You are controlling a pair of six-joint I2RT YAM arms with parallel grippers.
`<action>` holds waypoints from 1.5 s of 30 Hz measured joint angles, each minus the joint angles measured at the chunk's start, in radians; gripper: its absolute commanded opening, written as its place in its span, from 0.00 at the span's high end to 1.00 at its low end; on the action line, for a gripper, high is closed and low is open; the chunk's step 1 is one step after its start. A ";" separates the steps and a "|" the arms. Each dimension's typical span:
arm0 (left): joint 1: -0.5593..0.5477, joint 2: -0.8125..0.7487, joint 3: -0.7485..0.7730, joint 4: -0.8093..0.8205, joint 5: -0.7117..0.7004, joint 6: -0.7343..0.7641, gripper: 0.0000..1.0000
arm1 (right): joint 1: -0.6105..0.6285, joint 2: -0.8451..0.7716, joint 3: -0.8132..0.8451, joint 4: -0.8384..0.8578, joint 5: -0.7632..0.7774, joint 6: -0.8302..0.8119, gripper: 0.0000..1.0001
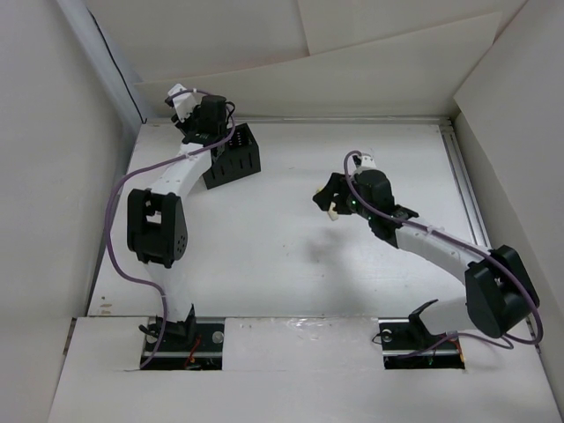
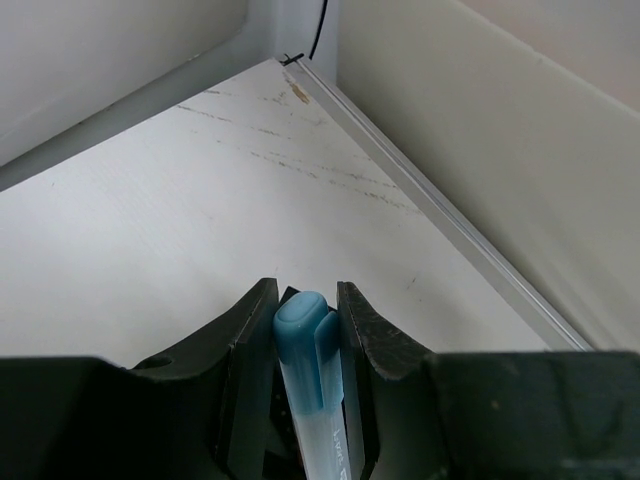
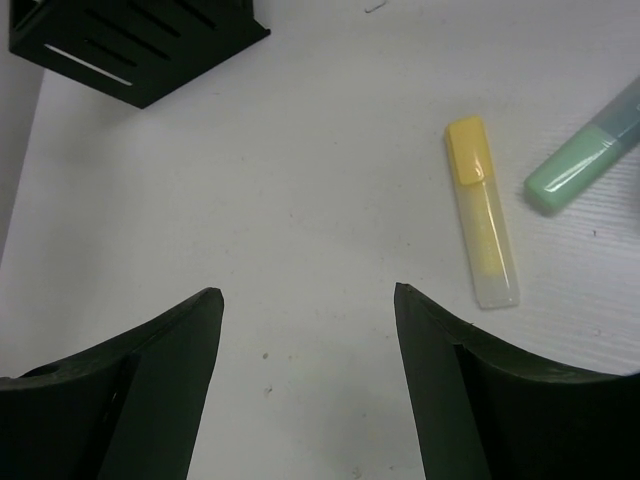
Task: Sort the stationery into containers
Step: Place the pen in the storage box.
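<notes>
My left gripper (image 2: 305, 300) is shut on a light blue stick (image 2: 305, 345), cap end out past the fingertips, held above the table. In the top view it (image 1: 204, 119) hangs beside the back left of the black pierced organiser box (image 1: 236, 159). My right gripper (image 3: 308, 292) is open and empty above bare table at mid-right (image 1: 328, 201). A yellow stick (image 3: 480, 215) lies flat just right of its right finger. A light green stick (image 3: 580, 165) lies further right. The box shows at the top left of the right wrist view (image 3: 130, 45). The round grey-white pieces and the orange-ended stick are out of view.
White walls close in the table on the left, back and right. A metal rail (image 2: 440, 215) runs along the foot of the wall ahead of my left gripper, and another (image 1: 465, 189) along the right edge.
</notes>
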 measured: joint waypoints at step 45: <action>0.000 0.041 -0.069 0.061 -0.058 0.032 0.71 | -0.016 0.237 -0.013 0.000 0.216 0.015 0.25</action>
